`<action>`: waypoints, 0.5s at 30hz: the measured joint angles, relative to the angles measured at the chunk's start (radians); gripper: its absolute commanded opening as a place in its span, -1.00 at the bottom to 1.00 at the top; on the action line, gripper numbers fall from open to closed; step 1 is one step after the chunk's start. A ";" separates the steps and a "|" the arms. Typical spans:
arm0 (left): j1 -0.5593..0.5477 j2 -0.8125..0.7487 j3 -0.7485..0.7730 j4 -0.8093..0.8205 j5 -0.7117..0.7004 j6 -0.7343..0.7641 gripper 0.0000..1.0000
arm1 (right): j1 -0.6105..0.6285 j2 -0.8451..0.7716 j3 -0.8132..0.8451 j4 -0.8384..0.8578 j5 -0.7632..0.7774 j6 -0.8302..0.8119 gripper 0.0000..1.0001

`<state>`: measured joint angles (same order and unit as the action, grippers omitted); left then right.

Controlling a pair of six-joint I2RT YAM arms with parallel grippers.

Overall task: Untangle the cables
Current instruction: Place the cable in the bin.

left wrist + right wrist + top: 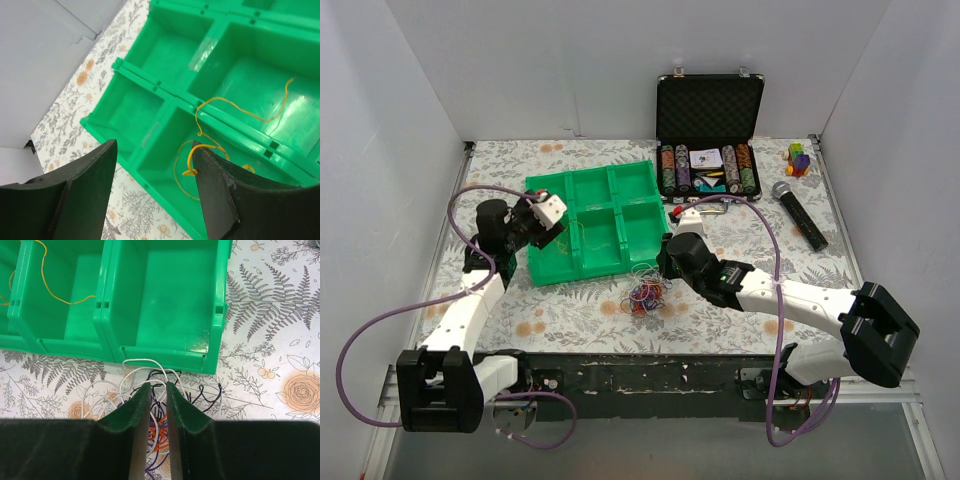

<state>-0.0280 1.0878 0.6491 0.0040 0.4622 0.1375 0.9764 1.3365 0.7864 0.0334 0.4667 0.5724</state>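
Left hand point(154, 145): fingers seen well apart, nothing clamped between them. Held over the left end of the green compartment tray point(150, 85). An orange wire point(235, 107) is draped over a divider and spans two neighbouring compartments. One end of it is curled right against the inner edge of the right-side finger point(215, 185); contact or just overlap can't be told. Lower part of that curl is visible in front of the finger.

Right hand point(156, 385): fingers nearly together, only a narrow slit left. It is placed over the tangle of cables point(200, 392) on the desk point(270, 315), just outside the tray's near wall. White, orange and dark strands are visible through the slit. Whether any strand is actually pinched cannot be told, as the finger bodies cover most of the tangle. White and black loops are seen spilling out on both sides of the fingertips.

From the top view the tangle point(646, 293) reads as a small multicoloured clump. Some individual strands can be resolved there. Further out, at the far edge: an open poker chip case point(708, 130) and a microphone point(800, 212).
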 measured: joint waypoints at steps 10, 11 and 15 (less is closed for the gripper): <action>0.001 0.120 0.125 -0.155 0.031 -0.001 -0.03 | 0.000 0.000 -0.012 0.001 0.000 0.000 -0.47; 0.001 0.152 0.127 -0.170 0.026 0.000 -0.03 | 0.000 0.000 -0.012 0.001 0.000 0.000 -0.48; 0.001 0.290 0.161 -0.275 0.002 0.015 -0.05 | 0.000 0.000 -0.012 0.001 0.000 0.000 -0.47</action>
<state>-0.0269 1.3773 0.8101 -0.2710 0.4637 0.1528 0.9764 1.3361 0.7746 0.0341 0.4667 0.5720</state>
